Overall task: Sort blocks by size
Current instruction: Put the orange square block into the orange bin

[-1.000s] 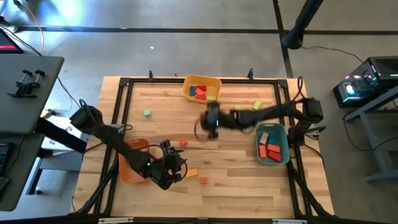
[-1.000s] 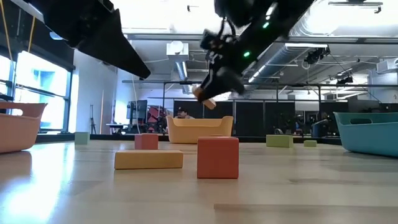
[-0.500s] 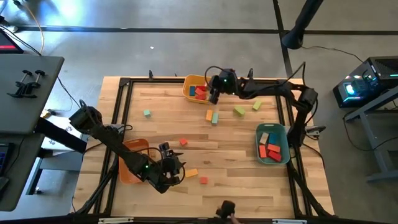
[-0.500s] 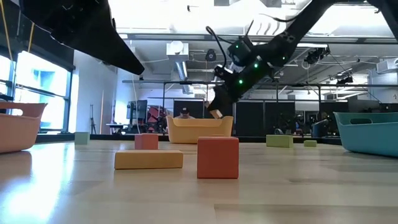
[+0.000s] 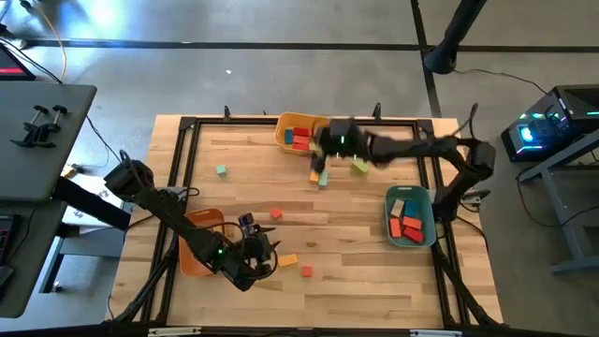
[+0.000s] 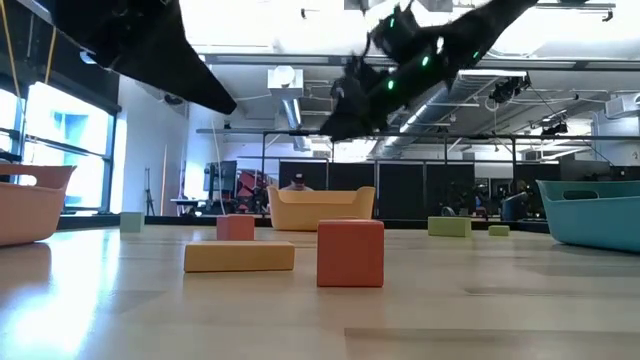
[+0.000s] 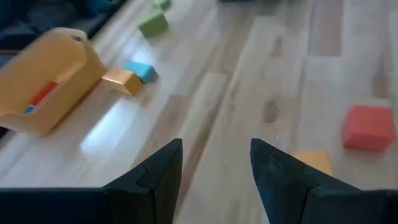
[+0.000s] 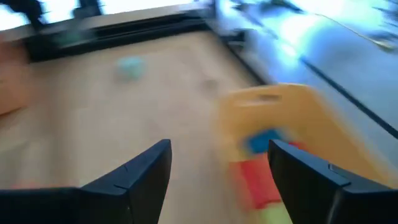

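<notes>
Right gripper [image 8: 217,171] is up by the yellow bin [image 5: 301,131] at the far edge of the table, fingers spread wide with nothing between them; the bin's mouth sits just ahead and below, a blue block [image 8: 266,140] and a red block [image 8: 255,177] lying inside; the danger here is the arm clipping the bin's rim on its way out and shoving it, spilling what is sorted; two more blocks, an orange one [image 5: 316,174] and a light blue one [image 5: 323,180], lie touching on the wood just beside the bin, with a green block [image 5: 359,167] near them, any of which a low sweep could scatter; left gripper [image 7: 214,168] hangs at the near side, jaws parted and empty, a red cube [image 7: 369,127] and an orange block [image 7: 314,162] off to one side of its fingers, not between them; closing now would catch only air
</notes>
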Robot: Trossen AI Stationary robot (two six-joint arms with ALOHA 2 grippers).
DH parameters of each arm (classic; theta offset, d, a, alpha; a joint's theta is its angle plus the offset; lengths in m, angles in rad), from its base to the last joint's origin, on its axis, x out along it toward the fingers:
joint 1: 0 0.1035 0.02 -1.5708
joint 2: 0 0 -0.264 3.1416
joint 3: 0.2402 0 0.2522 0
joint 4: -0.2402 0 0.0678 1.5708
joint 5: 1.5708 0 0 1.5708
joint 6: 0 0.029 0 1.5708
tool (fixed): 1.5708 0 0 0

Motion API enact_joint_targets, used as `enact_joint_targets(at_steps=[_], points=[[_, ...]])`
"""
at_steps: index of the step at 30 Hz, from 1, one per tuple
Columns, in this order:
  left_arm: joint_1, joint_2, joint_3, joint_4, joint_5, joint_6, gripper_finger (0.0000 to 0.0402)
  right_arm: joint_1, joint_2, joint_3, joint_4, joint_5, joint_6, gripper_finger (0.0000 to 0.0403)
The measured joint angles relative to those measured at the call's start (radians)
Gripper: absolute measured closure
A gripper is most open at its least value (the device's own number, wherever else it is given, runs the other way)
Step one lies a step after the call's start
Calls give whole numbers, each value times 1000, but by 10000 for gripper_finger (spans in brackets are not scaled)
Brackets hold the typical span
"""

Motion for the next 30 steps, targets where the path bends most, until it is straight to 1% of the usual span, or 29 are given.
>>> enact_joint_targets(at_steps=[3, 5, 7, 10, 13, 16, 18, 20, 22, 25, 27, 30], points=[[0, 0, 0, -1, -53, -7, 225, 144, -31, -37, 9, 0, -9, 141], [4, 0, 0, -1, -65, -13, 225, 240, -32, -65, 43, 7, 0, 141], [4, 0, 0, -2, -66, -15, 225, 340, -25, -90, 63, 50, 3, 141], [4, 0, 0, -3, -66, -10, 225, 477, -12, -126, 118, 192, 44, 140], [10, 0, 0, 0, -66, -9, 225, 583, 16, -158, 205, 333, 114, 140], [16, 0, 0, 13, -72, -31, 225, 667, 57, -172, 264, 408, 143, 140], [16, 9, 0, 47, -94, -33, 225, 716, 83, -173, 289, 456, 144, 140], [16, 21, -1, 87, -127, -6, 225, 759, 105, -172, 302, 510, 162, 140], [16, 33, 0, 160, -131, 32, 225, 804, 115, -173, 292, 579, 200, 140], [13, 50, 0, 273, -109, 99, 225, 876, 112, -172, 274, 712, 241, 140], [13, 64, 0, 346, -68, 163, 225, 921, 110, -173, 256, 827, 255, 140], [16, 83, 0, 456, 64, 290, 225, 969, 109, -172, 211, 999, 301, 140]])
